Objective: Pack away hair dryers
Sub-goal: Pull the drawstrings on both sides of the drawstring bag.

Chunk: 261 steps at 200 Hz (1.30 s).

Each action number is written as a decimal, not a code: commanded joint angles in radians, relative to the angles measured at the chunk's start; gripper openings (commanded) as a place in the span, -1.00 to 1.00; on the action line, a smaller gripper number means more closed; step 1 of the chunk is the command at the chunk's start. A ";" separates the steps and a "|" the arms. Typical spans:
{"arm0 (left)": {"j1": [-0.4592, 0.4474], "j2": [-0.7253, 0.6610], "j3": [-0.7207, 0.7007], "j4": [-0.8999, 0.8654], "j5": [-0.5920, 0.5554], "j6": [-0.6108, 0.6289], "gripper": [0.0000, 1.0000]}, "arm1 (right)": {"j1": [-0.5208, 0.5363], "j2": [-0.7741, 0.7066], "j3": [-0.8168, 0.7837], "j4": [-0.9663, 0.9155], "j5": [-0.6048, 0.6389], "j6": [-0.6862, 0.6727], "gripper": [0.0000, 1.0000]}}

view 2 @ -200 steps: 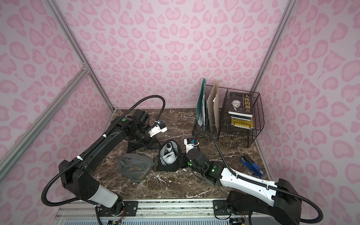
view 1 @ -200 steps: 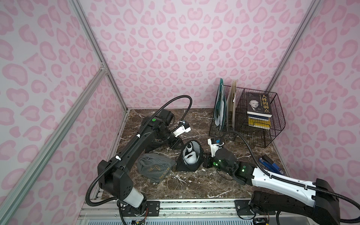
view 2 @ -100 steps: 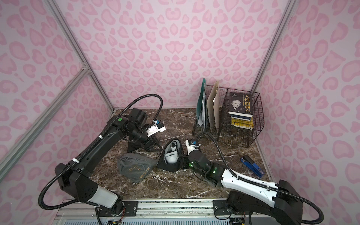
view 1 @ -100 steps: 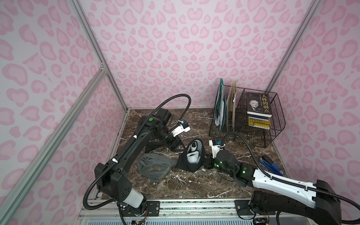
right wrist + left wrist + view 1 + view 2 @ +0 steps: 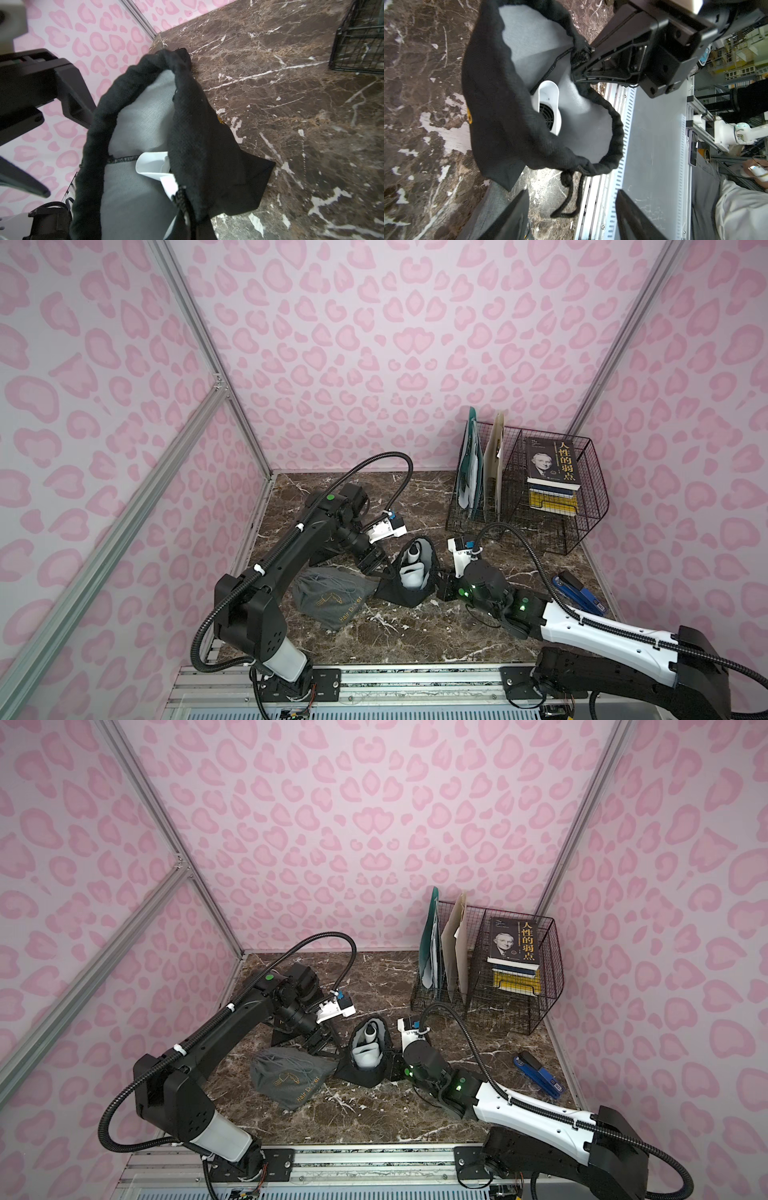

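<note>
Black left arm (image 5: 299, 541) low and outstretched, jaws apart beside pouch (image 5: 405, 597).

Open black pouch (image 5: 207, 145), grey lining; white dryer (image 5: 152, 164) partly inside; wire basket (image 5: 353, 69) corner on marble tbl (image 5: 291, 104).

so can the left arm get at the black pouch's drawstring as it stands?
Probably yes. The left gripper is open beside the black pouch, the drawstring hangs loose just ahead of its fingers, nothing between; the right gripper holds the far rim.
</note>
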 commanded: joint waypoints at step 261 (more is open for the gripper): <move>-0.044 0.033 0.060 -0.160 -0.033 0.087 -0.96 | -0.046 -0.209 -0.119 0.038 -0.053 0.002 -0.15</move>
